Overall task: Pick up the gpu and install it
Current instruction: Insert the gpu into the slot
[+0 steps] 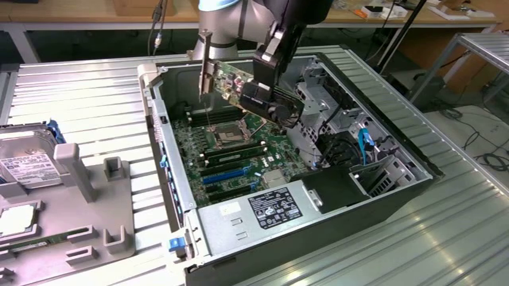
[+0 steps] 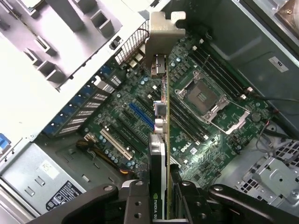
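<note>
Gripper (image 2: pixel 161 198) fingers clamped on gpu (image 1: pixel 230 78); card held above motherboard (image 1: pixel 238 149), apart from it, inside open computer case (image 1: pixel 169 173).

The gpu (image 1: pixel 230 78) has a seemingly matt metal bracket (image 2: pixel 164 29)

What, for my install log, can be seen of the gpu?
The gpu is a thin card with a green board, a dark face and a silver bracket at one end. It hangs on edge above the motherboard inside the open case, clamped by the gripper, not yet seated.
</note>
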You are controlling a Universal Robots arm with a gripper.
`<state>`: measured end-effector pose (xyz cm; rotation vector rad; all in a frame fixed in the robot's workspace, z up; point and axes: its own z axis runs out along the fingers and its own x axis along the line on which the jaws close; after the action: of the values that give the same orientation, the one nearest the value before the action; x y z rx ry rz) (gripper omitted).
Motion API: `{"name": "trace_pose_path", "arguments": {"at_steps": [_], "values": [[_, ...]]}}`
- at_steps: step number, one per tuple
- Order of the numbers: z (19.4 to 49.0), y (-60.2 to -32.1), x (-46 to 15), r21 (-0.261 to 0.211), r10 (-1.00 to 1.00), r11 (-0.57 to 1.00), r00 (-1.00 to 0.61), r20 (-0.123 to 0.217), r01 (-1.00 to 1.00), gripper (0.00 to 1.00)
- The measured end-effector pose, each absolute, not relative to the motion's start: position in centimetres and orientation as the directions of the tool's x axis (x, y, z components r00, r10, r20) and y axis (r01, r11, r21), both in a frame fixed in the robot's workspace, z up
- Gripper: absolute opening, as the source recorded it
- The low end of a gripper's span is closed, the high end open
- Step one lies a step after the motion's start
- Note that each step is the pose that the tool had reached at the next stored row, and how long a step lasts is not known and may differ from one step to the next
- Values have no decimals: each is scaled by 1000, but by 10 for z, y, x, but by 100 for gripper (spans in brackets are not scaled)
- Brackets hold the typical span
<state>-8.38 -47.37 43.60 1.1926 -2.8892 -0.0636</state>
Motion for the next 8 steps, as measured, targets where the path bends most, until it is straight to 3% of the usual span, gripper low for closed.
{"name": "trace_pose_path", "arguments": {"at_steps": [8], "values": [[436,-474,-84,43,-794,608,-608,-2,-793,27]]}}
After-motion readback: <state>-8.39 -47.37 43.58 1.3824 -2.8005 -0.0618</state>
